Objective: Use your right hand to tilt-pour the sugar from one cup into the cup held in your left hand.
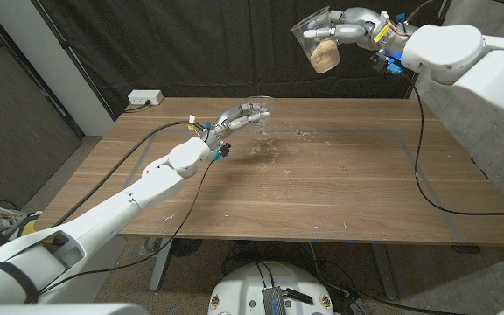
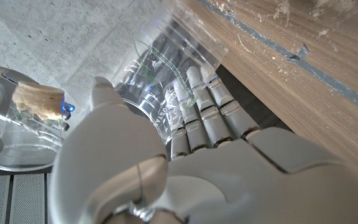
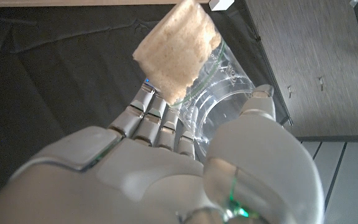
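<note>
The right hand (image 1: 344,28) is wrapped around a clear plastic cup with light brown sugar (image 1: 320,44) in it. It holds this cup high up, over the far right part of the wooden table (image 1: 339,192). The cup leans to the left, and the sugar sits against its low side, which looks like a way to get ready for pouring. No sugar is falling out.

The left hand (image 1: 239,117) is closed around an empty clear plastic cup (image 1: 259,112). It holds this cup lower, well above the far middle of the table, likely to catch the sugar.

The two cups are well apart. I think the right hand must come left and down first.

Some spilled grains (image 1: 274,144) lie on the table near the empty cup.
</note>
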